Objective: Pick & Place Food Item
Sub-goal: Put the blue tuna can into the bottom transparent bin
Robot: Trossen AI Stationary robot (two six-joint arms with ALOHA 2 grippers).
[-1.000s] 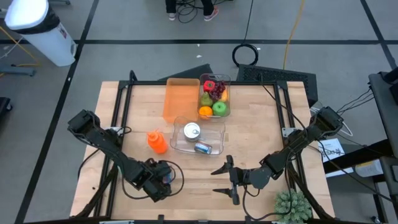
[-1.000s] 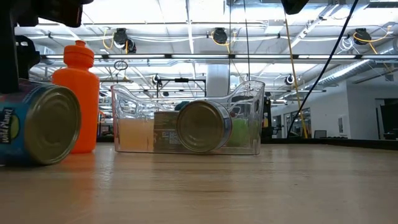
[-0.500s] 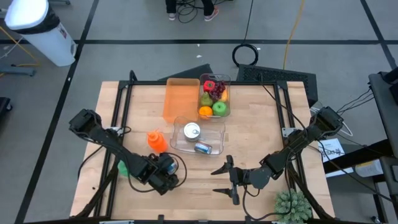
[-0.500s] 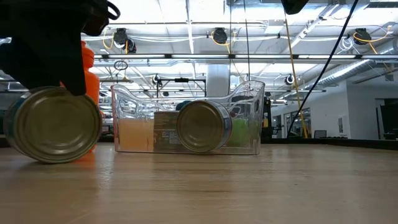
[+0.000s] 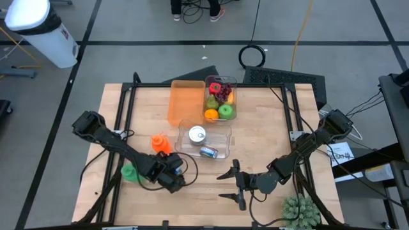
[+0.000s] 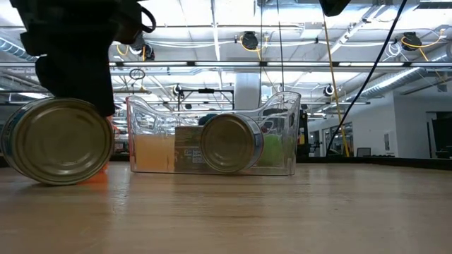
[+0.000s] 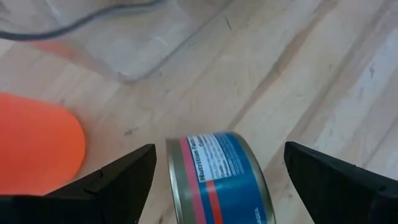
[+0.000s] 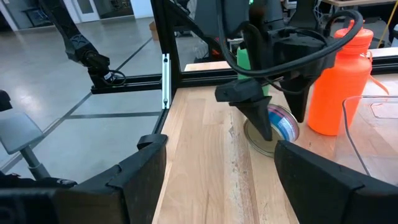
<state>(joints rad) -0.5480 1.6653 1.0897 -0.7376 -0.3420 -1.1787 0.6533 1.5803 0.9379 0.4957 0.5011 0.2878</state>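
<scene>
A blue-labelled can [image 7: 217,180] lies on its side on the table, one flat end [image 6: 60,141] facing the near edge. My left gripper [image 5: 174,179] slants down over it, open, one finger on each side of the can [image 8: 280,124]. An orange bottle [image 5: 161,144] stands just behind it. A clear bin [image 5: 203,142] at the table's middle holds two more cans. My right gripper [image 5: 227,184] hangs open near the front edge, pointing level toward the left arm, with nothing between its fingers. My left gripper straddles the can's cylindrical wall [image 7: 205,162] from above, slanting down, with its fingers off the can's two flat ends. One finger [image 7: 134,171] stands very near the can's flat end. I cannot tell whether it touches. The can rests on the table.
A clear bin of fruit [image 5: 220,99] and an orange tray [image 5: 185,102] sit at the far middle. A green object [image 5: 130,171] lies by the left arm. A small plant [image 5: 300,211] stands at the near right corner. Bare wood lies between the two grippers.
My left gripper has swung toward the table's right and a little toward the far edge, nearer the clear bin and the bottle. The can has turned a little on the table: some of its label showed from the near edge before, now its flat end faces that edge more squarely. The green object has come into sight.
</scene>
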